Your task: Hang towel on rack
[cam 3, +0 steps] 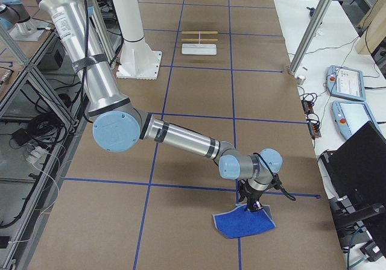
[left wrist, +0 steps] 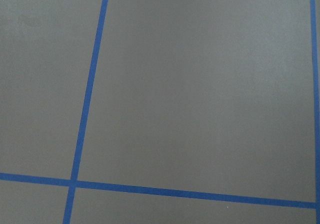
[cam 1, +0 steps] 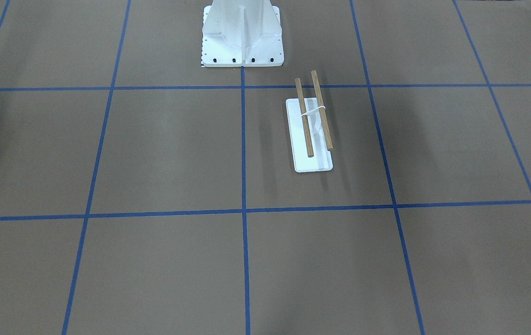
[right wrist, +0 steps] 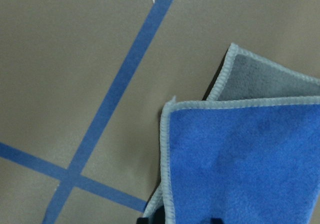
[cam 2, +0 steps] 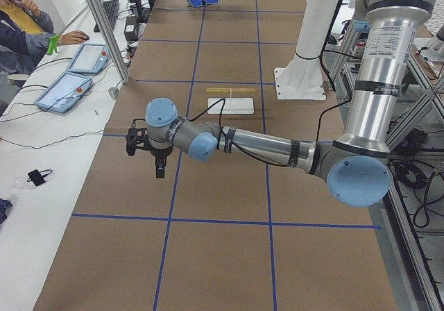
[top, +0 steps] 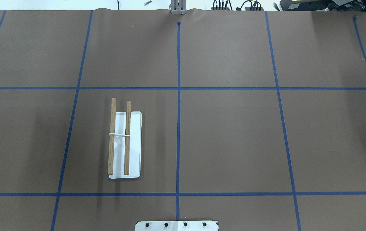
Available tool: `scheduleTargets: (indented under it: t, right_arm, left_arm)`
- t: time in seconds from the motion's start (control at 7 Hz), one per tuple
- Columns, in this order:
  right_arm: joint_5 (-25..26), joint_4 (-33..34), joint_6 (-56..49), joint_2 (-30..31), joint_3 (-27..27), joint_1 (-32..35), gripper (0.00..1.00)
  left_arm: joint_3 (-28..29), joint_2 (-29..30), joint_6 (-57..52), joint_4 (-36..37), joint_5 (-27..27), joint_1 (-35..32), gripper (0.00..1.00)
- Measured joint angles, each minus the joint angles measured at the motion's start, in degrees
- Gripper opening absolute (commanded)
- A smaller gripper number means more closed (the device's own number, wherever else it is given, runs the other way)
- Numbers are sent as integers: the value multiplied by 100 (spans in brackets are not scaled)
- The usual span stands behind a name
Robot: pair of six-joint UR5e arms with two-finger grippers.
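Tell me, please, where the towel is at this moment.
In the exterior right view the towel lies on the table at the robot's right end, under the right gripper and beside a blue tape line, far from the rack.

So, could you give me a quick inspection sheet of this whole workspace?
Surface: brown table with a blue tape grid.
Job's things: rack bare; towel lying at the robot's right end, one corner folded over.
Clutter: nothing seen.
Grippers: left gripper hangs over bare table; right gripper at the towel's edge; the left one is open, the right one partly shut.
Cables: cables beyond the table's far edge.
Surroundings: white pedestal; operator at a side bench.
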State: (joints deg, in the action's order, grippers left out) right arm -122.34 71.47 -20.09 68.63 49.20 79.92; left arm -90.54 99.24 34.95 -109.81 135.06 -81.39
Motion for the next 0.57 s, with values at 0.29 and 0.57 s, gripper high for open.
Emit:
scheduleTargets:
  t: [0.29,0.57]
  right_arm:
    - [-1,-5,-30,51,-17,1,25]
    - [15,-43,-48,112,-22,2,0]
  left_arm:
    - [-20,0,75,-3,3,0,98]
    - [-21,-3,89,-1,3,0,98]
